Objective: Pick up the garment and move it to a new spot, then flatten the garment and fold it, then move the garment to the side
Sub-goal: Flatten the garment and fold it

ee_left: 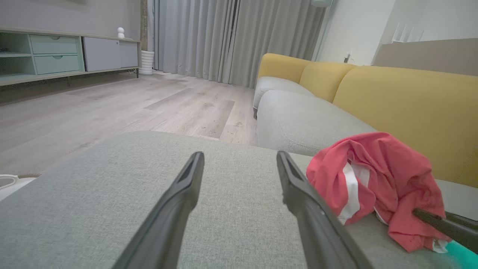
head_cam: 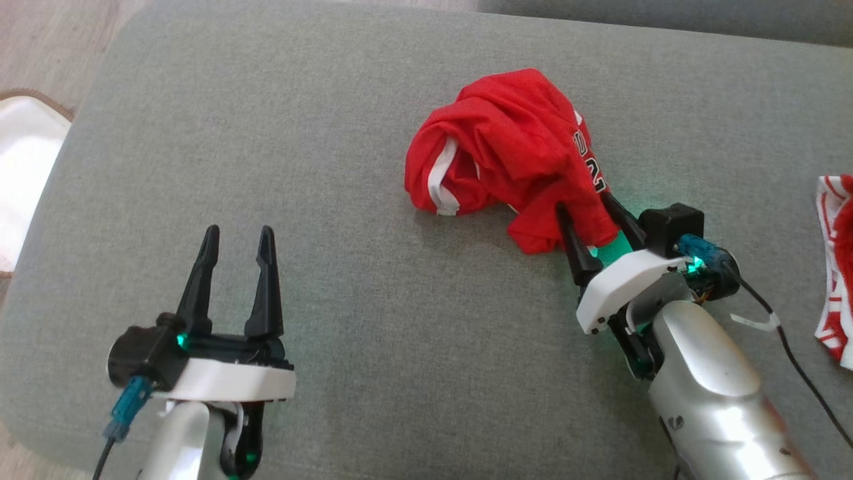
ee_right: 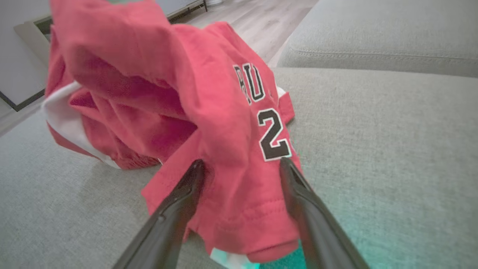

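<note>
Black two-fingered left gripper (head_cam: 239, 233) on a white and silver wrist nearest, lower left in the head view: fingers spread wide, nothing between them, poised over bare cushion, well apart from the cloth. Forearm cut off by the bottom edge.

Matching black right gripper (head_cam: 584, 203) at lower right, green light glowing at its base, likewise spread wide and not clamped: one finger on each side of the lowest flap of the crumpled red jersey (head_cam: 506, 140) with white trim, hem lying between them. Those fingertips (ee_right: 195, 173) meeting the fabric; hard to tell whether pressing on it or merely alongside. Thin black cable (head_cam: 793, 353) trailing from the wrist, running off the lower right edge.

Jersey itself heaped right of centre on the broad grey woven cushion (head_cam: 300, 133), bunched high, sleeves and neck lost in the folds. Black-and-white print only partly readable in the right wrist view: a "2" and a "U", the rest folded under. White side stripe peeking out at the left of the heap.

Further right, on the same cushion, a second red-and-white cloth (head_cam: 836, 267), sliced by the frame edge, shape unclear. At far left, a pale white object (head_cam: 26, 167) beside the cushion, also cut off, not identifiable.

Beyond, in the left wrist view: grey sofa with mustard-yellow back cushions (ee_left: 403, 104), light wood-plank floor (ee_left: 112, 104), low cabinet with mint-green drawers (ee_left: 52, 52), grey floor-length curtains (ee_left: 209, 37).
</note>
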Available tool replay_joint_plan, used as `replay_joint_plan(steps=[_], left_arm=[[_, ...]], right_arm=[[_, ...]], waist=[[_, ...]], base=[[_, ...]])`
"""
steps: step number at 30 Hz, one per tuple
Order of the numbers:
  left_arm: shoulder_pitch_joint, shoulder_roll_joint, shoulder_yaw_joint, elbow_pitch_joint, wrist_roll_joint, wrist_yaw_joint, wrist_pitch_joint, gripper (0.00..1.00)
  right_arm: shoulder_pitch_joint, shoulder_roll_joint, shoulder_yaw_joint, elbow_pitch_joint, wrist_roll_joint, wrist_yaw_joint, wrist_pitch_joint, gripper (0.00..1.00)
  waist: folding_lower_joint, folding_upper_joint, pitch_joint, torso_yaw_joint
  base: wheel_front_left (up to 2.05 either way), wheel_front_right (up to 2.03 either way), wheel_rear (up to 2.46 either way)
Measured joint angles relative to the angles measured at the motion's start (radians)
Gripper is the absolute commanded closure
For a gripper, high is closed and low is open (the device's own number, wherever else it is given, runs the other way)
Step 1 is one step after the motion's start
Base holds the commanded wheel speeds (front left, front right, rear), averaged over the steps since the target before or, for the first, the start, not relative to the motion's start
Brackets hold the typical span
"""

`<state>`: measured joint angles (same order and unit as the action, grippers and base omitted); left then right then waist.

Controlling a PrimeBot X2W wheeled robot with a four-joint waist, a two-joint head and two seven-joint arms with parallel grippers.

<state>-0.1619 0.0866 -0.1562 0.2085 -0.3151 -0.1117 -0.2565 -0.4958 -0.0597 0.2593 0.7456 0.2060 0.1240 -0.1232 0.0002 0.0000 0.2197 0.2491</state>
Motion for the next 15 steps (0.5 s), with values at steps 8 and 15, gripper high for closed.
replay_joint_plan(steps=[8, 15], left_arm=[[-0.002, -0.007, 0.026, 0.008, 0.008, -0.005, 0.000, 0.00], [0.002, -0.021, 0.033, 0.012, 0.018, -0.012, 0.000, 0.00]], right_arm=[[-0.053, -0.001, 0.020, 0.096, 0.038, 0.000, -0.073, 1.00], [-0.091, -0.002, 0.075, 0.055, 0.091, 0.000, -0.107, 1.00]], waist=[[-0.0001, 0.0000, -0.010, -0.005], [-0.0003, 0.0000, -0.076, -0.029]], base=[[0.00, 0.00, 0.00], [0.00, 0.00, 0.00]])
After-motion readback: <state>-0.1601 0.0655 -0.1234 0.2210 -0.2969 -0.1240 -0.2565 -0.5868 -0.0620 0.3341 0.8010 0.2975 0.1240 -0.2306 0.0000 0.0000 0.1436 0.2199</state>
